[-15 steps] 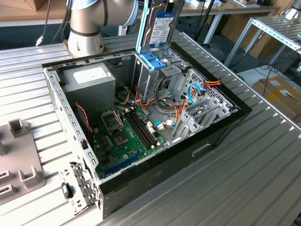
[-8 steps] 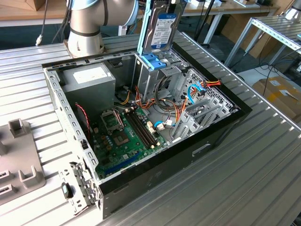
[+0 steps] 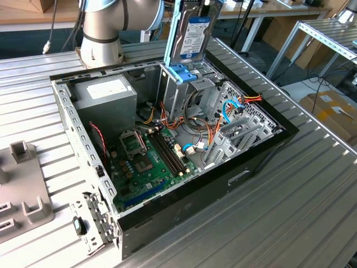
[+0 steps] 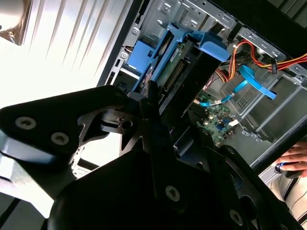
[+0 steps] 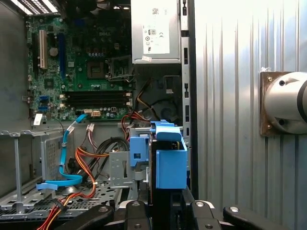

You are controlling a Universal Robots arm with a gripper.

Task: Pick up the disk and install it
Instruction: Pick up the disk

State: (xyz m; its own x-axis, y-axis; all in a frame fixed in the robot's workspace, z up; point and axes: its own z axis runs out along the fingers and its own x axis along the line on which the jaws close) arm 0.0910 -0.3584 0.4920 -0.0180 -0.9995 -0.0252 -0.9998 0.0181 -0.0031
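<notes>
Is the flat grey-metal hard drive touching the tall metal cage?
Cannot tell. In the exterior view the hard drive's lower edge overlaps the cage's blue bracket; no gap shows.

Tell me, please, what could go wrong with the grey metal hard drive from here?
The grey-metal hard drive in its light-blue plastic carrier hangs upright above the tall metal cage; misaligned, it could jam on the blue plastic bracket. Orange and blue cables beside the cage might snag.

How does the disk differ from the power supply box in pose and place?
The disk stands on edge above the drive cage; the power supply sits in the case's corner. The disk is a thin slab framed in light blue; the power supply is a bulky grey box. Both carry labels.
</notes>
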